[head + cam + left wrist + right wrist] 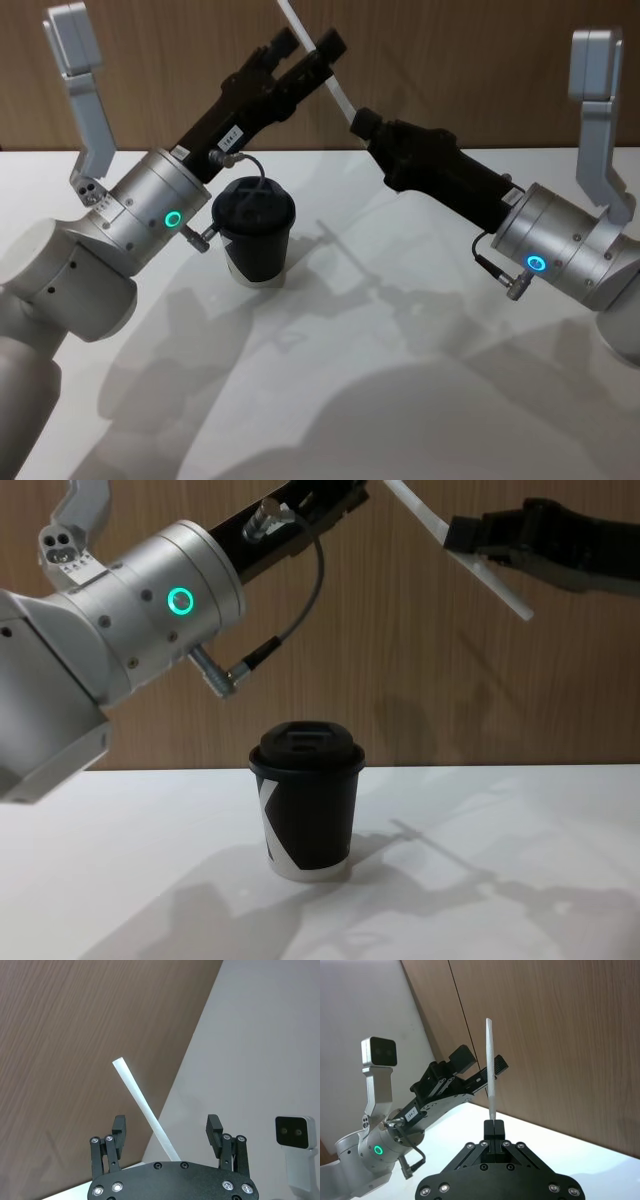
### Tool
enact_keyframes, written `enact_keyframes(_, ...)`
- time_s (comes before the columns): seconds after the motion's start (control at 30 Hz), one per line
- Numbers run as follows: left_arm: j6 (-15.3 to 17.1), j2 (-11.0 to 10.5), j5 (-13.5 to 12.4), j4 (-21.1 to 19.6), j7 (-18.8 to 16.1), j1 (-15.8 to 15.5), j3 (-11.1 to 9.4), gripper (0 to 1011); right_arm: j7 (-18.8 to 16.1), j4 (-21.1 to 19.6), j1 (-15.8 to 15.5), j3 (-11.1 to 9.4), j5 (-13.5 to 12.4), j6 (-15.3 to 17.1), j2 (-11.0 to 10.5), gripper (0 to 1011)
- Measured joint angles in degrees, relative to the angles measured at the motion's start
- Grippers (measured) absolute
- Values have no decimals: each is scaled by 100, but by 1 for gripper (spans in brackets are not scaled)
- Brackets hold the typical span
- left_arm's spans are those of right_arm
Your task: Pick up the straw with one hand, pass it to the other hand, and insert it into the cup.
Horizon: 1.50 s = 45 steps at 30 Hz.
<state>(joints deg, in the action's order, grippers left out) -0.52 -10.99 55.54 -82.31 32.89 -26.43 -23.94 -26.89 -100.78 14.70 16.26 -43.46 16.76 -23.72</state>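
Observation:
The white straw [340, 98] hangs slanted in the air above the table, well above the cup. My right gripper [360, 122] is shut on its lower part; in the right wrist view the pads [490, 1127] pinch the straw [490, 1070]. My left gripper [308, 45] is raised beside it and open, one finger on each side of the straw's upper half. In the left wrist view the straw [137, 1095] runs between the spread fingers [118, 1127] without touching them. The black lidded cup [255, 230] stands upright on the white table below the left wrist.
A wood-panelled wall [430, 680] rises behind the white table [400, 380]. The left arm's silver wrist [170, 600] and its black cable [290, 620] hang just above the cup [305, 800].

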Motion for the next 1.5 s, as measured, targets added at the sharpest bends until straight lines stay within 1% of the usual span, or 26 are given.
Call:
enact_keyframes(0.4, 17, 41, 119, 86, -11, -75, -50, 1003, 0, 0, 0, 0, 0, 0, 0, 2)
enact_keyframes(0.9, 162, 126, 423, 185, -152, -101, -60, 1003, 0, 0, 0, 0, 0, 0, 0, 2)
enact_keyframes(1.27, 203, 151, 536, 299, -161, -161, -109, 1003, 0, 0, 0, 0, 0, 0, 0, 2)
enact_keyframes(1.3, 202, 150, 542, 312, -154, -173, -119, 997, 0, 0, 0, -1, 0, 0, 0, 2)
enact_keyframes(1.33, 200, 150, 546, 317, -146, -177, -122, 964, 0, 0, 0, 0, 0, 0, 0, 2)
enact_keyframes(1.37, 197, 149, 548, 321, -141, -182, -126, 964, 0, 0, 0, 0, 0, 0, 0, 2)
enact_keyframes(1.5, 164, 145, 553, 350, -93, -208, -149, 880, 0, 0, 0, 0, 0, 0, 0, 2)
